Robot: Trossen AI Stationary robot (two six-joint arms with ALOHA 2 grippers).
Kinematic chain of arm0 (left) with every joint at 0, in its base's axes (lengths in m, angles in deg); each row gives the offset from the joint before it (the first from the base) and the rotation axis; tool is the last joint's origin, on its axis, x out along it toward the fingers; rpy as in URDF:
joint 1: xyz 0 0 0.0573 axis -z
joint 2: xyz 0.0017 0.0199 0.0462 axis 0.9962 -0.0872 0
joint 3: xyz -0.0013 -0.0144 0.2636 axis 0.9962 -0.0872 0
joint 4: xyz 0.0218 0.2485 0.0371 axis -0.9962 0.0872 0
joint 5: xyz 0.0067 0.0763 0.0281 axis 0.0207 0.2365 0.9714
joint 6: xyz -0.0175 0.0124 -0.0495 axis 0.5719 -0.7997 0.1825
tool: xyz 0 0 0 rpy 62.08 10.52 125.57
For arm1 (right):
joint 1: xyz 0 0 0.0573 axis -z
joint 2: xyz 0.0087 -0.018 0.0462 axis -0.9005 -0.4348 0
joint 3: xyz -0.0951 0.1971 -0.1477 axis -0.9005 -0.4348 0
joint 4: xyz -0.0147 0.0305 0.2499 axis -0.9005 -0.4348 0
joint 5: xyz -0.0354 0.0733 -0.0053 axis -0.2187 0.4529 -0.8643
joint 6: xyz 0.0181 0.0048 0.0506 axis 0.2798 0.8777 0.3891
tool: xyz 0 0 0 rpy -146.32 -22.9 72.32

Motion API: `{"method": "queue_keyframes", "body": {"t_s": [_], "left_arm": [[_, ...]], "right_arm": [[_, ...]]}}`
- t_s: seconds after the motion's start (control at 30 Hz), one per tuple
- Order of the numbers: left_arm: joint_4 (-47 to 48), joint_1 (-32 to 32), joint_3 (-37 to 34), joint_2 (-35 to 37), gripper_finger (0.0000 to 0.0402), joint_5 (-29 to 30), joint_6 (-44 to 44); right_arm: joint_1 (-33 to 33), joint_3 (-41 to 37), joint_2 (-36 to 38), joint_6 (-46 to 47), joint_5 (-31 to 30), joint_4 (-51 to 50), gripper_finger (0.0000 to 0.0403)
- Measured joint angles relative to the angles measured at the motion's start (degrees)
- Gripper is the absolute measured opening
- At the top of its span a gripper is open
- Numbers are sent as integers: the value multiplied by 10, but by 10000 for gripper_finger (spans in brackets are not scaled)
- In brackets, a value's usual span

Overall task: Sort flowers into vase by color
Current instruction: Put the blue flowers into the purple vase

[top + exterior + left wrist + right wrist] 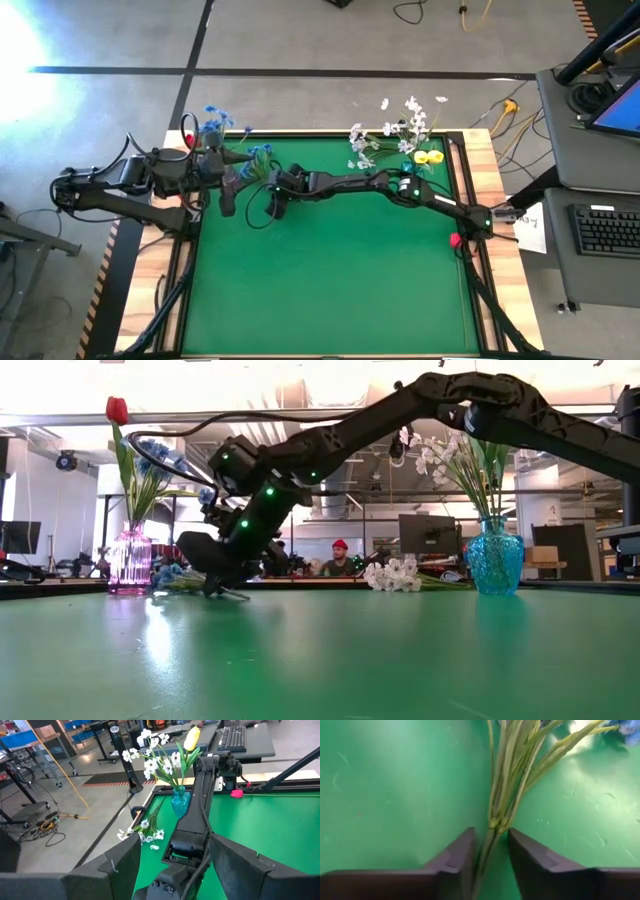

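Fingers of the right arm's gripper (490,857) are closing around a bundle of thin green stems (512,775) on the green bench (330,280).
Right gripper (268,182) is low at the bench's far left part; the stems lead to a blue flower cluster (258,153) lying beside a pink glass vase (130,560) with a red tulip (117,409) and blue blooms. Left gripper (172,865) hovers next to it, dark fingers (117,865) spread, nothing between them. Turquoise glass vase (494,558) at far right holds white blossom sprays (152,757) and a yellow tulip (191,738); loose white blossoms (392,574) lie near it.
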Motion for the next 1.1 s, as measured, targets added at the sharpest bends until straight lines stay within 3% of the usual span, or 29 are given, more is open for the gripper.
{"method": "queue_keyframes", "body": {"t_s": [0.17,0.27,0.4,0.57,0.67,0.87,1.1], "left_arm": [[-2,0,0,0,221,0,1],[-2,0,0,-1,221,0,1],[-4,0,0,-2,221,0,8],[-20,0,-8,-3,221,-1,16],[-47,1,-30,2,221,-1,17],[-131,18,-109,40,221,-21,30],[-227,31,-191,68,221,-62,30]], "right_arm": [[0,0,1,0,-1,-21,21],[0,0,8,-2,-4,-51,17],[3,-1,43,-13,-12,-179,15],[-2,-3,112,-28,-17,-315,15],[-23,-26,155,-36,-17,-338,14],[-59,-184,271,-22,-13,-277,14],[-83,-468,460,20,-17,-18,13]]}}
